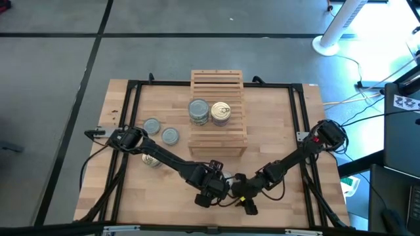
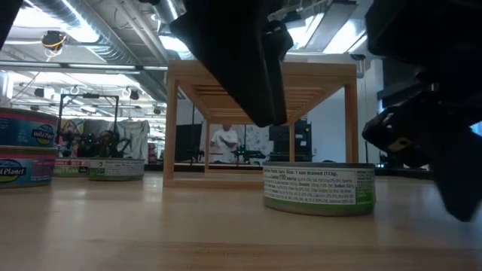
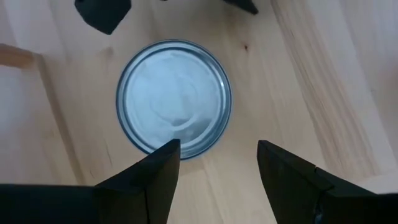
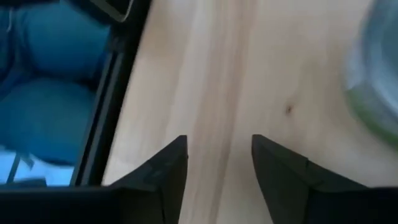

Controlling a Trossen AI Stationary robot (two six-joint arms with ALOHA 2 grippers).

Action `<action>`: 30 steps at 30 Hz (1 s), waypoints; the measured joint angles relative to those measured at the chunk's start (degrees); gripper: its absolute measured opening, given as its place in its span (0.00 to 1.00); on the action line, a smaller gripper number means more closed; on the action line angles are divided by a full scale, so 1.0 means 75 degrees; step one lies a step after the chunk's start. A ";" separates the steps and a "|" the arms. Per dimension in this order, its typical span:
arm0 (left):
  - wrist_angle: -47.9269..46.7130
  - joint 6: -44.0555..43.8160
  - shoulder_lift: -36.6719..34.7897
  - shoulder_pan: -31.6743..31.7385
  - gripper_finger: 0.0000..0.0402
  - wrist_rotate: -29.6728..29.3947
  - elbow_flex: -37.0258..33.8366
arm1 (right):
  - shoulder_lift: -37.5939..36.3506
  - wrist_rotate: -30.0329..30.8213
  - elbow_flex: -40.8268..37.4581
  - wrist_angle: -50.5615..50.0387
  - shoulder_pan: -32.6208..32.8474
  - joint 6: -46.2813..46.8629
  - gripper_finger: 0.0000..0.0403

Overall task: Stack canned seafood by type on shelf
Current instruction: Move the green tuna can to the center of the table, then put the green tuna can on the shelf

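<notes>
Your left gripper point(image 3: 217, 180) hangs half open over a grey-topped tin point(image 3: 174, 98) on the table, holding nothing; bring it squarely over the lid, drop both fingers point(image 3: 155, 168) outside the rim, then close; your right gripper point(image 4: 217, 168) sits close beside, fingers parted and empty over bare wood, so clear it before you lift; ahead stands the shelf point(image 1: 218, 82) with a grey stack point(image 1: 198, 111) and a gold stack point(image 1: 220, 113); three loose tins point(image 1: 161, 134) lie off to the left; approach the grey stack without nudging the gold.
</notes>
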 joint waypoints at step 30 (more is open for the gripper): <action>0.1437 0.1494 0.0006 -0.0224 0.52 -0.0448 -0.1244 | -0.1326 0.3108 0.0000 -0.3593 0.0060 -0.0719 0.46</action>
